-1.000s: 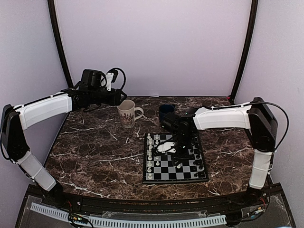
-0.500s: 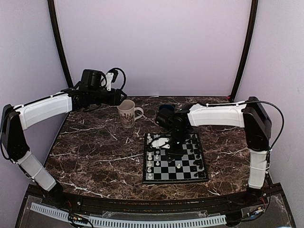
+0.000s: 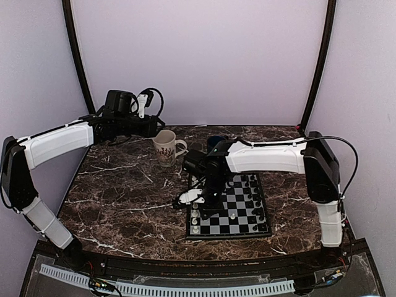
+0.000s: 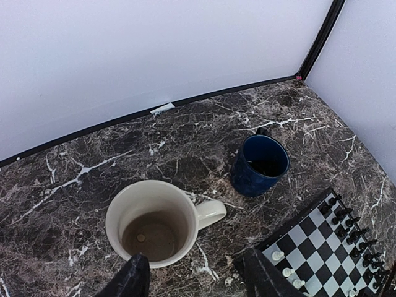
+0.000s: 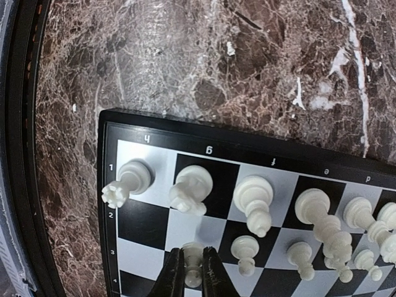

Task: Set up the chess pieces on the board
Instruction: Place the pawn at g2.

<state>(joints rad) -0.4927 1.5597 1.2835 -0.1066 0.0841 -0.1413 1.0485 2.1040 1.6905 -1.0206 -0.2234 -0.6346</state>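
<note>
The right end effector (image 5: 193,255) pinches a white pawn (image 5: 193,272) just over the board (image 5: 106,185), in its white-side corner near the rook (image 5: 133,176) and knight (image 5: 190,189), probably to fill the pawn row. The left end effector (image 4: 198,281) hangs open, well beyond the board's far-left corner.

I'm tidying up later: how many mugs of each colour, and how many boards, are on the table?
Cream mug: 1
Blue mug: 1
Chessboard: 1
Total: 3
</note>
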